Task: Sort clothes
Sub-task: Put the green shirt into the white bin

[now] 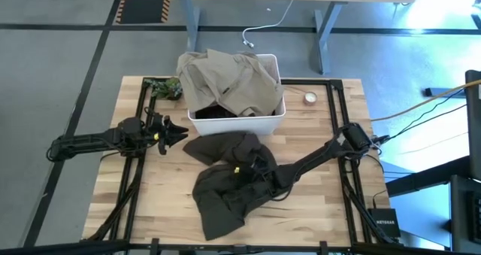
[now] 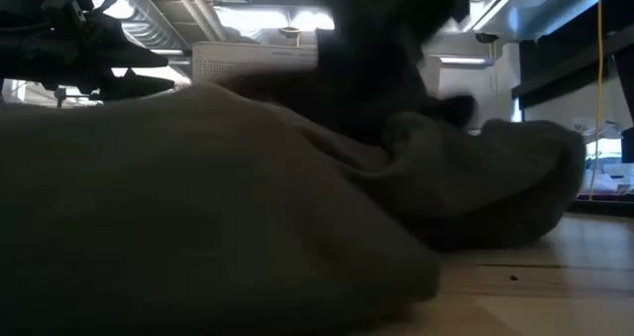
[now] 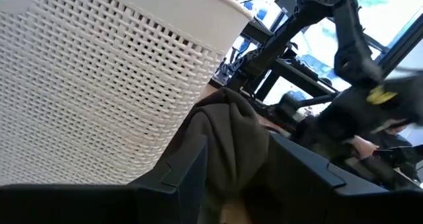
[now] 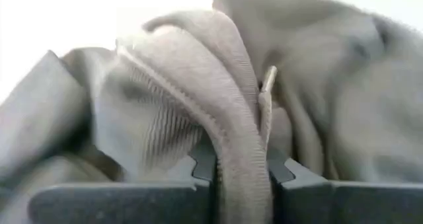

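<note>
From above, a dark olive-brown garment (image 1: 229, 183) lay crumpled on the wooden table (image 1: 331, 202), in front of the white bin (image 1: 237, 123), which stood at the table's far edge with a grey-khaki garment (image 1: 229, 78) heaped in it and spilling over its rim. The right gripper (image 1: 259, 171) was pressed down into the middle of the olive-brown heap, while the left gripper (image 1: 176, 132) hung just off the bin's front left corner, its fingers spread apart with nothing between them. A small roll of tape (image 1: 310, 98) sat on the table right of the bin. In the low view, the olive-brown garment (image 2: 248, 227) filled most of the frame as a dark mound resting on the table (image 2: 555, 277), and an arm showed only as a dark shape above it. In the left wrist view, the left gripper (image 3: 234, 178) stood open beside the bin's lattice wall (image 3: 106, 98), with a fold of the garment (image 3: 228, 135) beyond the fingers and the right arm (image 3: 344, 45) farther off. In the right wrist view, the right gripper (image 4: 241, 178) was closed narrowly on a ribbed fold of the garment (image 4: 231, 138).
</note>
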Tool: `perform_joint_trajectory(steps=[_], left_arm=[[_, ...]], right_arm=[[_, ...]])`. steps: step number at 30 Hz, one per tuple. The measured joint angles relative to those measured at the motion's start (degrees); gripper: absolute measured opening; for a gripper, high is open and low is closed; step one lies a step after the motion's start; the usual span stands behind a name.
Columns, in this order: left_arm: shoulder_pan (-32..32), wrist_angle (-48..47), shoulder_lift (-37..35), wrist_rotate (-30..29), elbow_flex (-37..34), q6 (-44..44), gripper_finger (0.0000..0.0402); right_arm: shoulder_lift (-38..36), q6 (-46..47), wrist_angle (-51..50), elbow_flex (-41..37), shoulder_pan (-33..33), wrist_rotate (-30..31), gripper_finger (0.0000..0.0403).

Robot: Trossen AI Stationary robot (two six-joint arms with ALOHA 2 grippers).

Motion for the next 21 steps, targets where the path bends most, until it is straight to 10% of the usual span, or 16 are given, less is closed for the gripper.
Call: perform_joint_trajectory(steps=[21], left_arm=[[0.0, 0.0, 0.01, 0.0, -0.01, 0.01, 0.0157]], right_arm=[[-2.63, -54.2, -2.88, 49.67, -4.0, 25.23, 0.0053]])
